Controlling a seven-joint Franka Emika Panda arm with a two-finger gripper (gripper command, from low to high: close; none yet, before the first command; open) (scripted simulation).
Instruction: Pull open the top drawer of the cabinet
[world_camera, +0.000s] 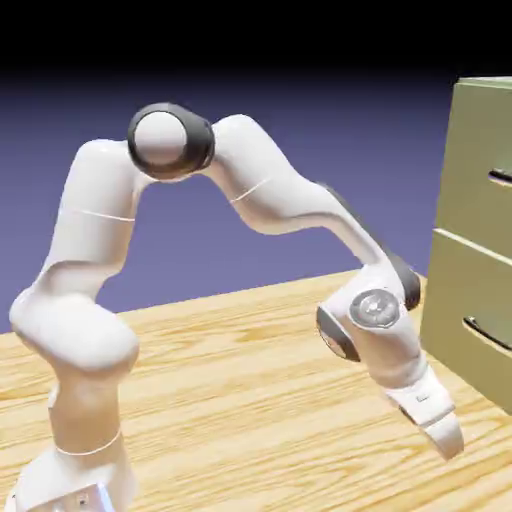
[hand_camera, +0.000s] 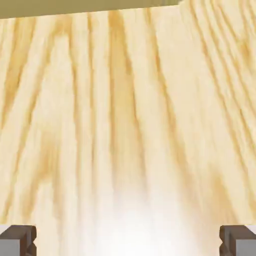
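The olive-green cabinet (world_camera: 478, 240) stands at the exterior view's right edge. Its top drawer (world_camera: 484, 165) is shut flush, with a dark bar handle (world_camera: 501, 178) showing at the frame edge. The lower drawer (world_camera: 470, 310) has its own handle (world_camera: 488, 335). My gripper (world_camera: 445, 437) hangs low over the table, pointing down, well below and left of the top drawer's handle. In the hand view my gripper (hand_camera: 128, 240) is open, its fingertips (hand_camera: 17, 240) far apart with only wood grain between them. A strip of the cabinet (hand_camera: 85, 5) shows along the top edge.
The wooden table (world_camera: 250, 400) stretches under the arm. My white arm (world_camera: 250, 190) arches from the lower left toward the cabinet.
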